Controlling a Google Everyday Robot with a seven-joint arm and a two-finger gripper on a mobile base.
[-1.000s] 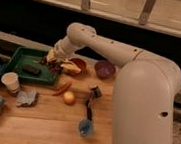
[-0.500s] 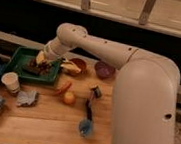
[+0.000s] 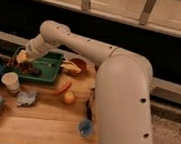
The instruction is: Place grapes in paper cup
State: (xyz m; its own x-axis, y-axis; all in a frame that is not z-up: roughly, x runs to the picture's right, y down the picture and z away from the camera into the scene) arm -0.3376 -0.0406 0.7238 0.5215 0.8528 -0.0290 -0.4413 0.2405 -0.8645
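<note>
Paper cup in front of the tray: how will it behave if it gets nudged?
Probably light and tippy: the paper cup stands upright, unsupported, on the wooden table. Its thin wall would likely crush under a squeeze. The gripper, shut, sits over the left end of the green tray by the grapes, near the cup, so a bump seems possible.

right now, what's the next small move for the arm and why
Probably carry the gripper sideways toward the paper cup until it hangs over the cup's open mouth. Its fingers are shut, seemingly on the grapes, and it hovers above the green tray, short of the cup, so releasing here would likely miss.
</note>
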